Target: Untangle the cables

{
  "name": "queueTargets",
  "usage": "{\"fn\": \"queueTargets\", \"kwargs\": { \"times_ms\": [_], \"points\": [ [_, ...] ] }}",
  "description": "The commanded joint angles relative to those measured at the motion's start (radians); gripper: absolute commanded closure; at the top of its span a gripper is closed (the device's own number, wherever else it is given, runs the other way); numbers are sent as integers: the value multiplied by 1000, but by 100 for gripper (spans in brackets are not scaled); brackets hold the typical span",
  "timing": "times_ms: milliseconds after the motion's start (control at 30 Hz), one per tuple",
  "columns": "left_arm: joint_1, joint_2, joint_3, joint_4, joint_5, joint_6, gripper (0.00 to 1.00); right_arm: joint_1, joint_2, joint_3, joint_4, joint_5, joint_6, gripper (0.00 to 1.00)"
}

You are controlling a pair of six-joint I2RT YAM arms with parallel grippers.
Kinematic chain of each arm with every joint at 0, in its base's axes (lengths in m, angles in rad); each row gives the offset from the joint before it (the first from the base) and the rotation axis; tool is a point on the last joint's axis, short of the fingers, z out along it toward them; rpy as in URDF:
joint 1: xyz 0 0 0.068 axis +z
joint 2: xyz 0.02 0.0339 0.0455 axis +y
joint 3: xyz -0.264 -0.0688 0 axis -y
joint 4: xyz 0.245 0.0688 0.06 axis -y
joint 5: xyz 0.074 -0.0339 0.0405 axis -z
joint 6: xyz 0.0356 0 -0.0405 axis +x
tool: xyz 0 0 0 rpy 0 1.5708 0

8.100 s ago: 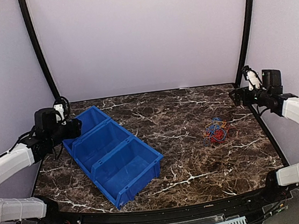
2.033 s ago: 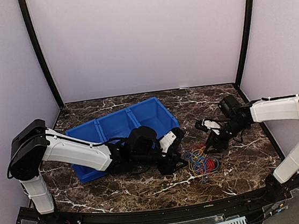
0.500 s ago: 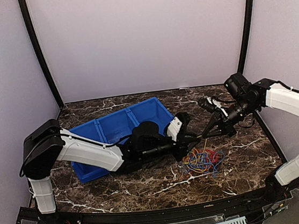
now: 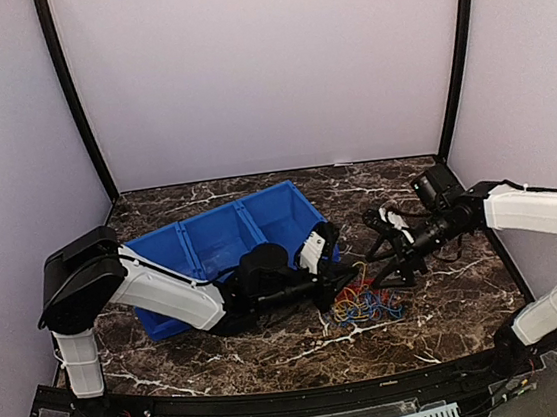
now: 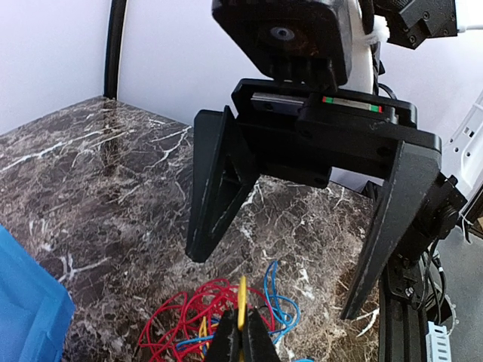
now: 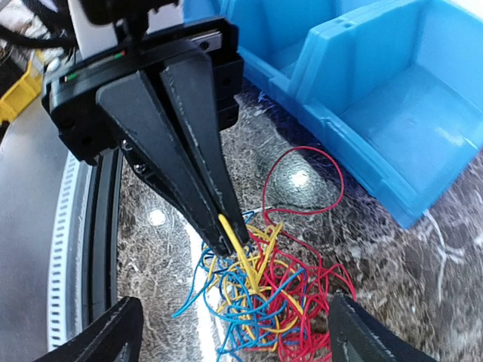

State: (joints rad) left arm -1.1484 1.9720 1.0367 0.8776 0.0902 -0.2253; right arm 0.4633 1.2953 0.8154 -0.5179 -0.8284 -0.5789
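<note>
The cables [image 4: 368, 305] lie as one tangled bunch of red, blue and yellow wire on the marble table, right of centre. My left gripper [image 4: 351, 279] reaches over the bunch's left edge. It is shut on a yellow cable [image 5: 241, 300], which stands up from between its tips [image 5: 241, 345]. The right wrist view shows the same pinch, with the left gripper [image 6: 225, 235] holding the yellow strand [image 6: 249, 265] above the cables [image 6: 290, 309]. My right gripper [image 4: 390, 261] hangs open just above the bunch, facing the left one; its jaws [image 6: 238, 339] straddle the pile with nothing between them.
A blue bin [image 4: 212, 241] with three compartments lies behind the left arm, its near end [image 6: 377, 105] close to the bunch. One red loop [image 6: 324, 162] trails toward the bin. The table's front rail [image 6: 90, 226] lies beyond the left gripper.
My left gripper has shut on the yellow cable. My right gripper has opened, let go, and come down closer to the bunch.
</note>
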Motion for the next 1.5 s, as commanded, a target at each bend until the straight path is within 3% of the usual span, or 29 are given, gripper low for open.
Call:
{"fn": "queueTargets", "kwargs": {
  "times_ms": [0,200,333,533,667,1033,1367,1433,1467],
  "points": [
    [-5,-61,-46,88,-42,-101,100,59,88,-10,140,0,-14,12],
    [-5,-88,-100,150,-76,-150,100,118,219,0,254,12,34,22],
    [-8,-149,-148,197,-143,-181,100,127,292,3,258,17,35,49],
    [-45,-276,-206,245,-226,-193,100,129,322,18,236,16,29,68],
    [-73,-385,-205,211,-284,-119,100,130,360,42,204,14,27,85],
    [-94,-697,-139,-1,-386,100,100,124,388,54,172,40,16,95],
    [-96,-708,-250,-111,-414,-4,100,69,314,47,144,33,-17,96],
    [-96,-701,-281,-119,-407,-40,100,65,271,43,136,53,-35,92],
    [-97,-698,-291,-121,-404,-51,100,64,250,42,129,66,-42,85]
  ]
}}
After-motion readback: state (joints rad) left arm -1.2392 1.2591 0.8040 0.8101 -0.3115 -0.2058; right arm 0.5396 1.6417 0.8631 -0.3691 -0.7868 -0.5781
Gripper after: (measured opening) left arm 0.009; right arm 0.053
